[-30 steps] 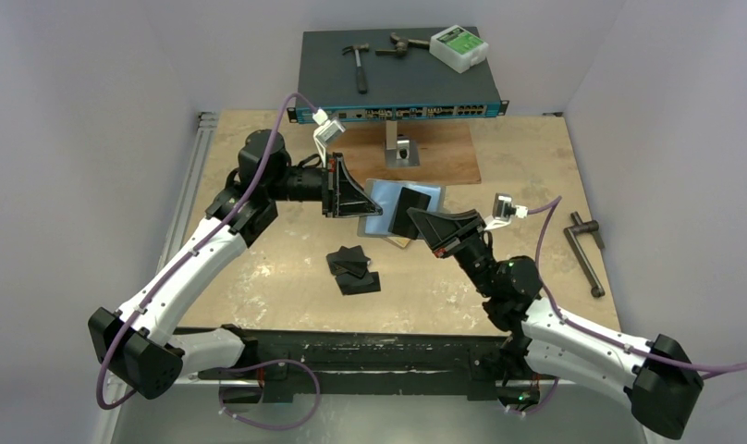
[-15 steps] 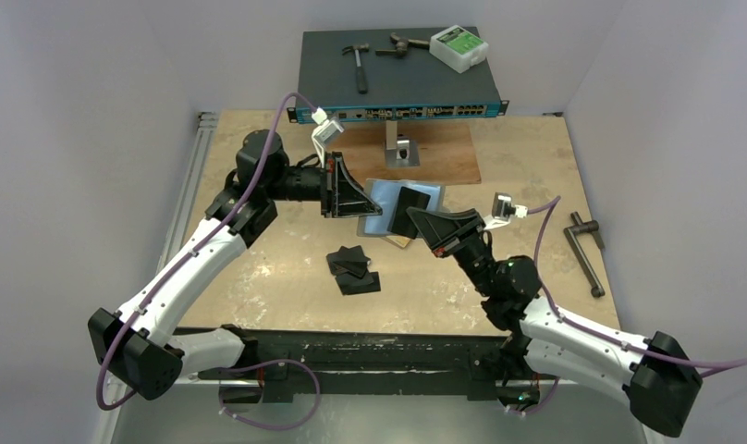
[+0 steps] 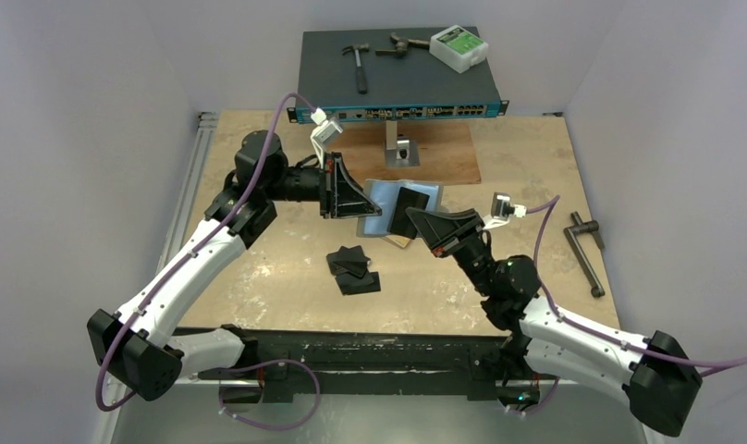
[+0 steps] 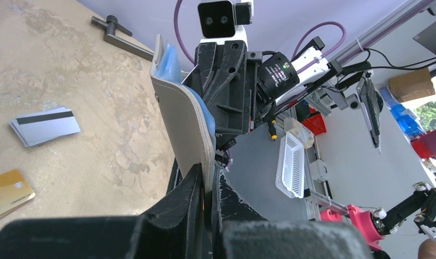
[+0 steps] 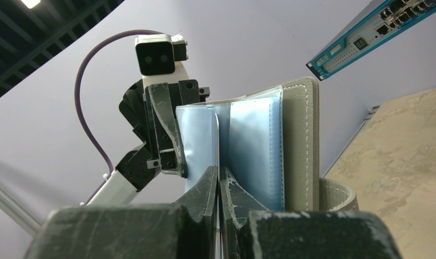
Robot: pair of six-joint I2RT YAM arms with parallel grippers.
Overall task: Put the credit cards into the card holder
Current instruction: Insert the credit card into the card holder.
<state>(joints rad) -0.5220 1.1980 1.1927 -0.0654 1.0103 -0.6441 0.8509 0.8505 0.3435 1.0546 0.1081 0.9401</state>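
The card holder (image 3: 425,194) is held up off the table between both arms, open, with its bluish sleeves showing. My left gripper (image 3: 368,209) (image 4: 209,172) is shut on its grey cover (image 4: 183,124). My right gripper (image 3: 414,218) (image 5: 218,175) is shut on a credit card partly in a blue inner sleeve (image 5: 202,140), with the grey cover (image 5: 301,145) to its right. On the table in the left wrist view lie credit cards: a silver-grey stack with a dark stripe (image 4: 43,125) and an orange-yellow card (image 4: 8,193). An orange edge (image 3: 405,242) peeks out beneath the right gripper.
Loose flat credit cards, dark from above, lie on the table in front of the arms. At the back stands a network switch (image 3: 397,69) with a hammer (image 3: 359,65) and a white box (image 3: 459,46) on top. A metal stand (image 3: 399,148) sits on a brown board. A metal tool (image 3: 587,252) lies at the right.
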